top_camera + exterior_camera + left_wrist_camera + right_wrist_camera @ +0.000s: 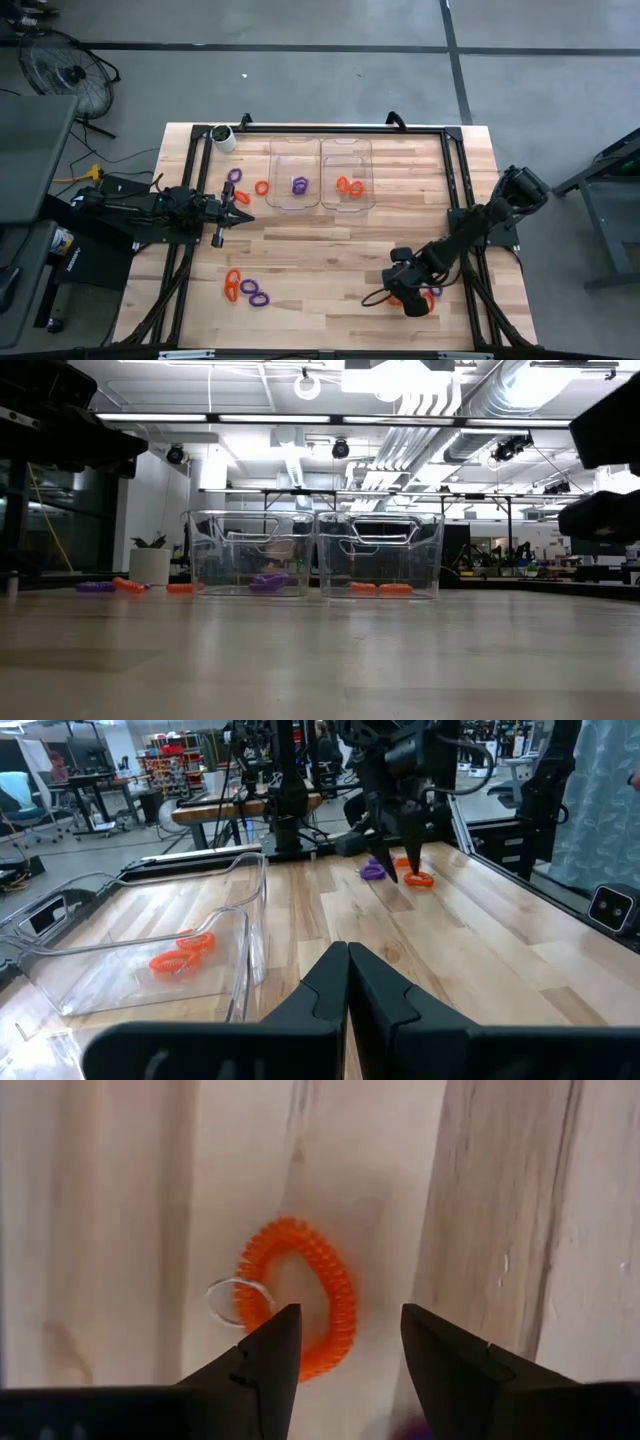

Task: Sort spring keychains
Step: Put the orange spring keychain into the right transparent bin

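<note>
Two clear trays stand side by side at the table's far middle. The left tray (295, 150) holds a purple spring keychain (300, 185), and the right tray (347, 150) holds orange ones (350, 186). My right gripper (347, 1320) points steeply down, open, over an orange keychain (300, 1290) lying flat near the table's near right corner, with a purple one (373, 872) beside it. The fingers straddle the loop's one side; I see no touch. My left gripper (347, 960) waits shut and level at the table's left. More loose keychains (245, 290) lie near left.
Loose purple (234, 175) and orange (262, 187) keychains lie left of the trays, close to my left gripper. A white pot with a green plant (222, 137) stands at the far left corner. A black frame (455, 180) runs along the table's edges.
</note>
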Motion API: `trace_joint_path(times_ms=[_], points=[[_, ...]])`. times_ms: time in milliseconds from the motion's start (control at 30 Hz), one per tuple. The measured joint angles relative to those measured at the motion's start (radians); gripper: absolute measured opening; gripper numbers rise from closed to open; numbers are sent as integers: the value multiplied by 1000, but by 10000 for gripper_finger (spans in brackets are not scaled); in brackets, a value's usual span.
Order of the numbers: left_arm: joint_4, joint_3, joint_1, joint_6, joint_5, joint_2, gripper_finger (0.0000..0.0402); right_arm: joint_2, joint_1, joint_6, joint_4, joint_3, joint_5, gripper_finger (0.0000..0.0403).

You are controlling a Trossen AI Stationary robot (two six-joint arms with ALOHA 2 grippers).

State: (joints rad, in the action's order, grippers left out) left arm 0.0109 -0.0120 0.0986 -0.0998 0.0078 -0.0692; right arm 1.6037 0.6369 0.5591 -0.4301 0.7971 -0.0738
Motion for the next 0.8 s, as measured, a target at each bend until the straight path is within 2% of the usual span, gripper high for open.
trace_joint_path(times_ms=[267,667,800], points=[[0,0,0,0,0,0,1,64,13,-2,2,5,28,167],[0,0,0,0,0,0,1,75,117,-45,25,2,222,154],[0,0,0,0,0,0,1,77,130,-47,27,2,240,151]])
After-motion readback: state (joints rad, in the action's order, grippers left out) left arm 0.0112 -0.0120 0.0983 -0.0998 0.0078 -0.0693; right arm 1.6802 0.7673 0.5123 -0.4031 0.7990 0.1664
